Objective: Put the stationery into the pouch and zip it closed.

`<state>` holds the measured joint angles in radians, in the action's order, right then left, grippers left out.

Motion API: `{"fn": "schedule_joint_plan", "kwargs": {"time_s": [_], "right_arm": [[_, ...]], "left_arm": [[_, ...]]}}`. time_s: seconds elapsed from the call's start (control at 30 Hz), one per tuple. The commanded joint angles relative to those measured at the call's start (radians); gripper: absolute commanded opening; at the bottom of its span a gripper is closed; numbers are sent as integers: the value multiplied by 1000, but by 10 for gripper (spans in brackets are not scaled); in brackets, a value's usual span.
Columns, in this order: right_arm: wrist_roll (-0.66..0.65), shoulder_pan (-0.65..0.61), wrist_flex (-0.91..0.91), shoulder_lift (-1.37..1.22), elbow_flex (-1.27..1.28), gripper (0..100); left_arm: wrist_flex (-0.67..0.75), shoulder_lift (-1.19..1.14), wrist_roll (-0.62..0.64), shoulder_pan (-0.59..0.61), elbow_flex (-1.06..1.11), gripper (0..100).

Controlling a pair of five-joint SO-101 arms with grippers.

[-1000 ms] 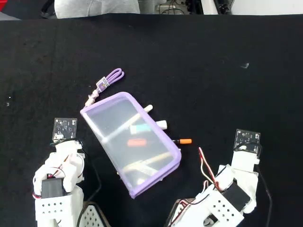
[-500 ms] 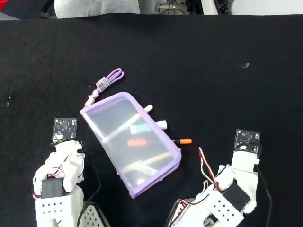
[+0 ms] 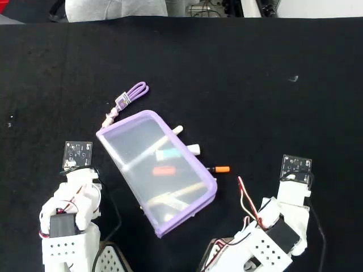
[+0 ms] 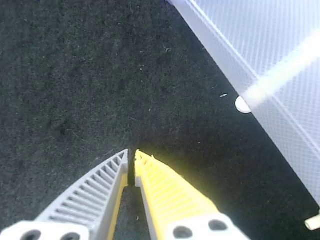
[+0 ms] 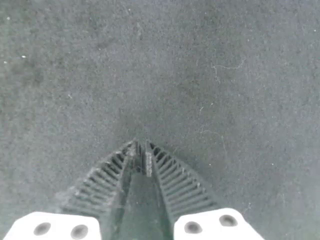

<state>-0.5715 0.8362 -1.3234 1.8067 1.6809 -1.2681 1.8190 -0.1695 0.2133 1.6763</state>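
Down at the near edge, the left arm (image 3: 71,209) sits folded low. Its wrist view has the left gripper (image 4: 131,155) clenched tight on nothing, grey and yellow fingers pressed tip to tip over the black surface (image 4: 75,75). The pouch (image 4: 270,60) is close by, apart from those tips, its clear side and lilac border slanting past, a pale pen (image 4: 285,75) showing through the plastic.

Across on the other side, the right arm (image 3: 278,226) is tucked in too. The right gripper (image 5: 140,147) is squeezed closed and empty, pointing down at bare black cloth.

Between the two arms, a little farther out, the pouch (image 3: 156,170) lies flat and diagonal, one corner near the left arm and the other towards the right arm, touching neither. Inside it are pale sticks, a teal-and-white piece and a small red piece. Two white pen ends (image 3: 194,149) poke out past the long edge on the right arm's side, and an orange-tipped pen (image 3: 221,169) lies just beside that edge. Whether its body reaches inside, I can't tell.

Farther out, the purple strap (image 3: 133,93) loops away from the pouch's far corner.
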Motion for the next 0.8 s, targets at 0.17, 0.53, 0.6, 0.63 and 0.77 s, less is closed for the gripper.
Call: {"fn": "schedule_joint_plan", "kwargs": {"time_s": [0.17, 0.53, 0.6, 0.63, 0.77], "right_arm": [[14, 11, -6, 104, 2, 15], [17, -153, 25, 97, 2, 12], [12, -198, 97, 94, -2, 12], [12, -199, 132, 94, -24, 12], [46, -227, 218, 94, -216, 15]], "left_arm": [[-5, 3, -8, -10, 24, 30], [-5, 3, -8, -10, 24, 30], [-5, 3, -8, -10, 24, 30], [-5, 3, -8, -12, 24, 30], [-5, 3, -8, -12, 24, 30]]}}
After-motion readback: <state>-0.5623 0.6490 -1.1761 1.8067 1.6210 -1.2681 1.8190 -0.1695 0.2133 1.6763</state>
